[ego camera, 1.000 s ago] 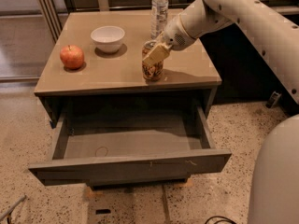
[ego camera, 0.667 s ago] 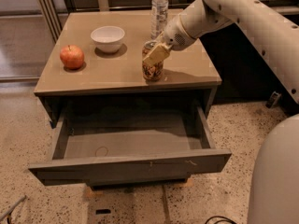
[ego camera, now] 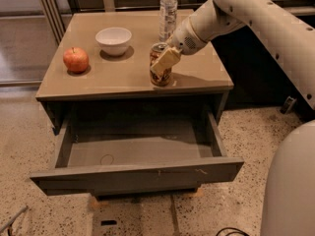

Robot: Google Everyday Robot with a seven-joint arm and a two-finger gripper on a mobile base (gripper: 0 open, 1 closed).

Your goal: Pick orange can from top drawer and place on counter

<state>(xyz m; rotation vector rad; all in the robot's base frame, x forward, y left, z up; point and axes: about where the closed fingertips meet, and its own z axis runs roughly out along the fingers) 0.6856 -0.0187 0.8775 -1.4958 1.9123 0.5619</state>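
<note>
The orange can (ego camera: 160, 78) is stood on the counter (ego camera: 206, 73) before the clear bottle (ego camera: 168, 14), and it is no longer clasped by the gripper (ego camera: 163, 65); the jaws are opening.

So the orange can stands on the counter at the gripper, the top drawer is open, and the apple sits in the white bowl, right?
Not quite. The camera view shows the apple lying on the counter beside the white bowl, apart from it. The rest holds: the orange can stands on the counter, gripper at it, top drawer open.
</note>
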